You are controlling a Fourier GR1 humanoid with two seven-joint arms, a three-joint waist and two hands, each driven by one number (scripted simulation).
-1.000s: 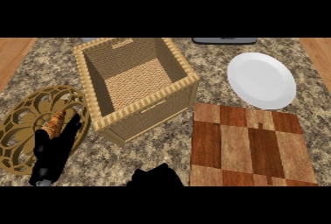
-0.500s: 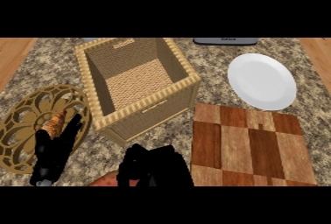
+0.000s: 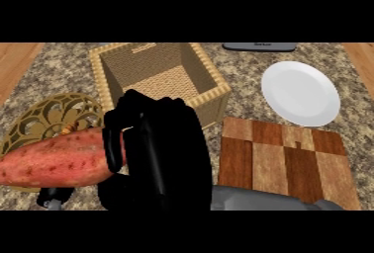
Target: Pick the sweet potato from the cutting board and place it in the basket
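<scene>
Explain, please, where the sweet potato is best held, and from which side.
Grip across its short width, coming from the right. The sweet potato lies lengthwise left to right, and the right hand curls its fingers round the right end; nearer the middle might balance better.

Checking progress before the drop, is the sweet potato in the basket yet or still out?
Still out. The sweet potato is held in the right hand, in front of the basket, whose woven floor shows bare.

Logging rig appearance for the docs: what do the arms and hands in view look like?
Two hands show: glossy black all over, with thick rounded fingers. The right forearm is smooth plain grey, entering from the lower edge. No cables, markings or sleeve visible.
</scene>
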